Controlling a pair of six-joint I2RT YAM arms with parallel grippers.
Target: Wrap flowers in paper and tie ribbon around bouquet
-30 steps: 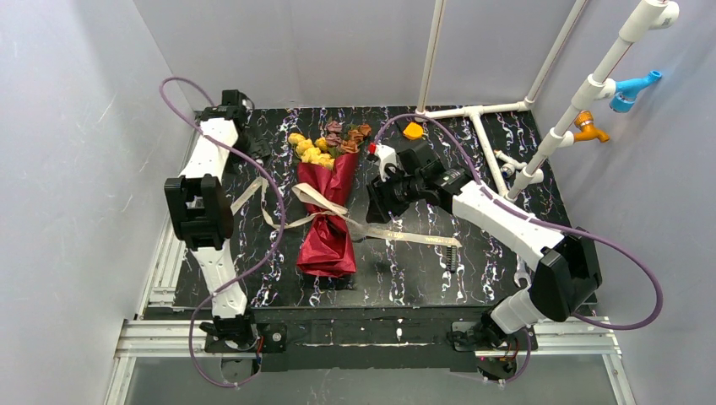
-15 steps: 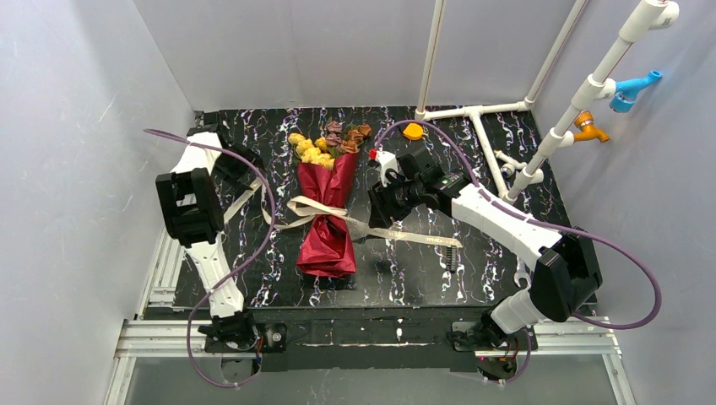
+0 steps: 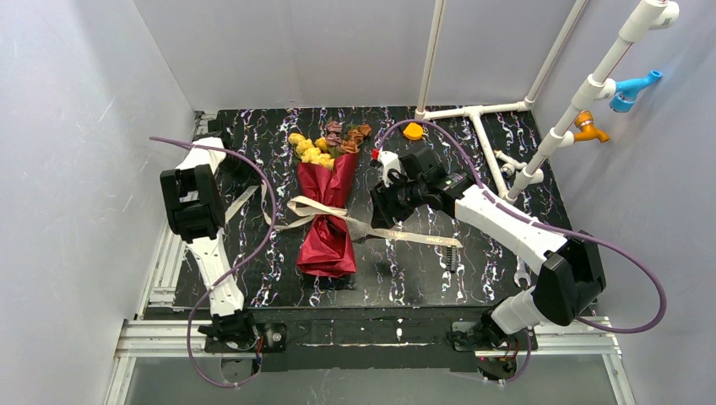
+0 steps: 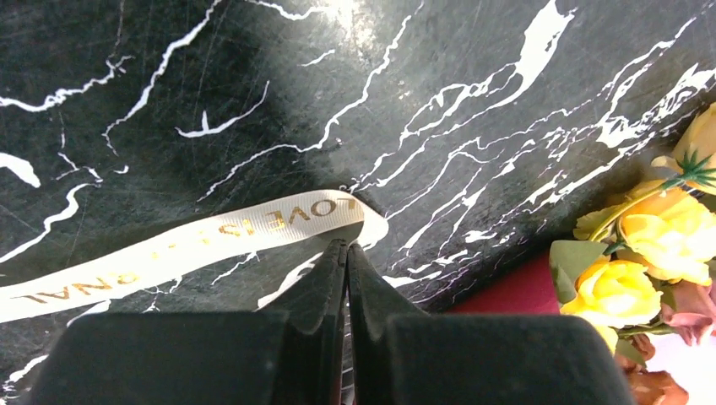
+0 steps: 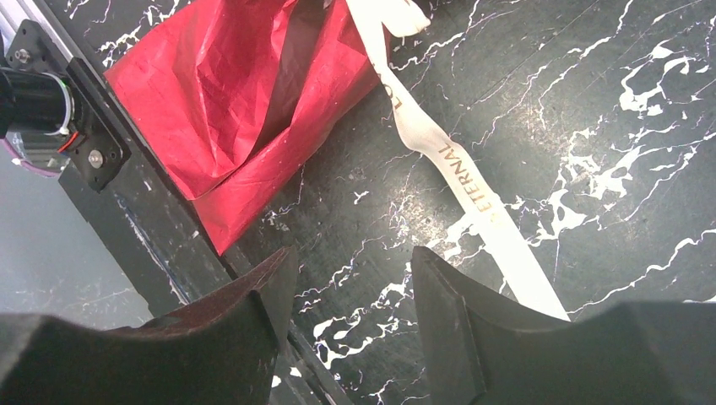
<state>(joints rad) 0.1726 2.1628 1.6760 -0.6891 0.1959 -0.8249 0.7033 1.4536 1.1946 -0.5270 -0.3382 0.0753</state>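
The bouquet lies mid-table: red paper wrapped as a cone, with the yellow and pink-brown flowers at its far end. The beige ribbon crosses the cone's waist, and a tail runs out to each side. My left gripper is down at a fold in the left tail. Its jaws are shut, pinching the edge of the ribbon printed with gold letters. Yellow flowers show at the right of that view. My right gripper hovers open over bare table, between the paper and the ribbon's right tail.
A small orange cap sits at the back beside a white pipe frame, which carries blue and orange fittings on the right. A small dark part lies near the ribbon's right end. The table's front edge and metal rail run close to the cone's tip.
My left arm shifted a little by the ribbon's left tail. The right arm barely moved.
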